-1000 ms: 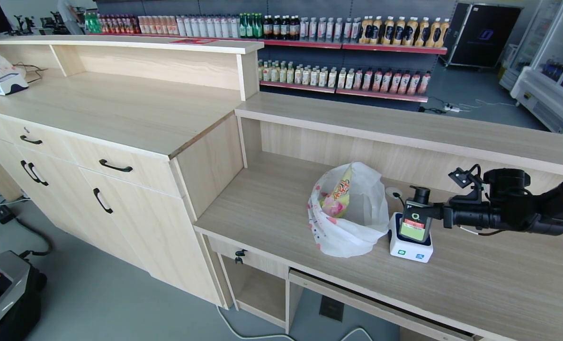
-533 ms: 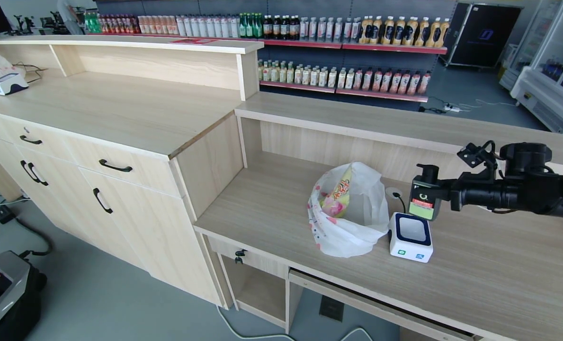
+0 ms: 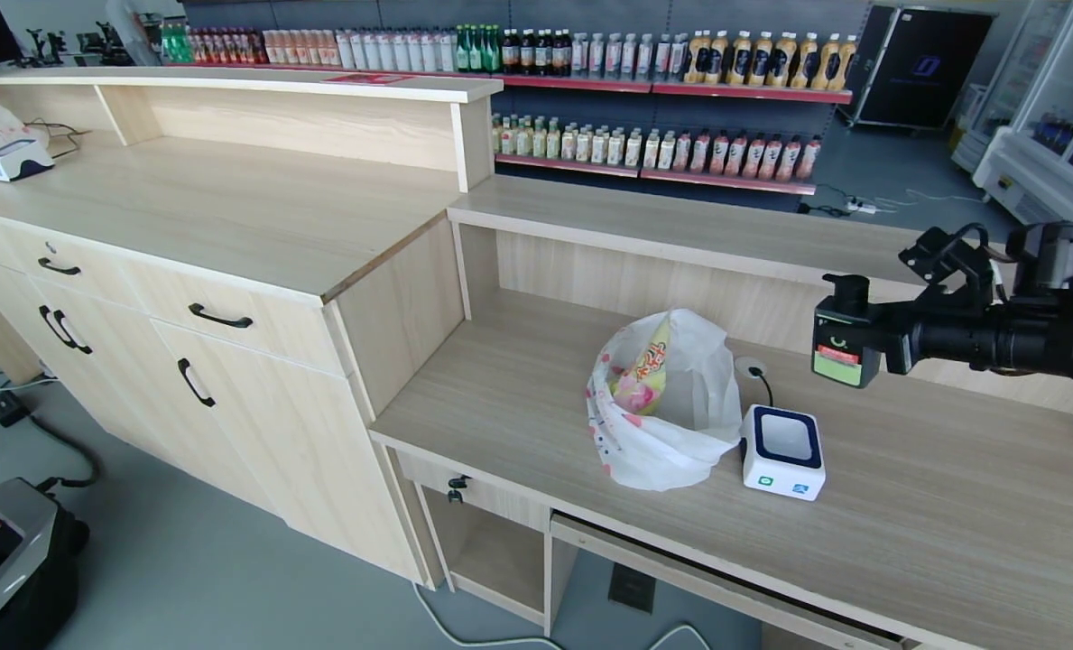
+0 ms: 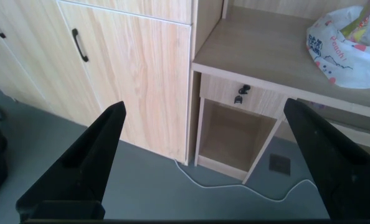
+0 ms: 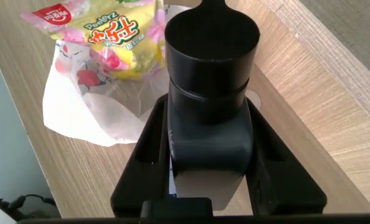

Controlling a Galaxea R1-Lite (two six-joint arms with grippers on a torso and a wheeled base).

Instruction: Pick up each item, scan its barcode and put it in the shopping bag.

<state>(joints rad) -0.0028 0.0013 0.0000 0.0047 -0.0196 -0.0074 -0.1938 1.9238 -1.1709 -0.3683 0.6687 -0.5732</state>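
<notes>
**Head view: bottle held in the air, right of the scanner**

R end effector (image 3: 881,350) comes in from the robot's right and pinches a black bottle (image 3: 841,350) w/ a green-and-red label, its fingers pressed against the bottle's sides. Bottle hangs clear of the surface (image 3: 951,533), above and to the right of the scanner (image 3: 781,451), apart from it. Cap end is uppermost and the label faces the head cam.

Scanner is a small white box w/ a dark-framed window on top. It sits on the surface right up against the bag (image 3: 671,433), on the bag's right. Its cable (image 3: 762,386) runs back to a round port in the surface. Bag is white printed plastic w/ the mouth open and a yellow-pink snack packet (image 3: 644,366) standing inside.

Right wrist view: bottle sits between two black fingers (image 5: 144,149), w/ bag and packet on the surface beyond it.

Left wrist view: L end effector (image 4: 203,106) is spread wide w/ nothing between the fingers. It is over the grey floor (image 4: 154,180), in front of the cabinet (image 4: 135,68). Part of the bag shows on the surface beyond.

Behind the surface are shelves (image 3: 644,86) of drinks.
</notes>
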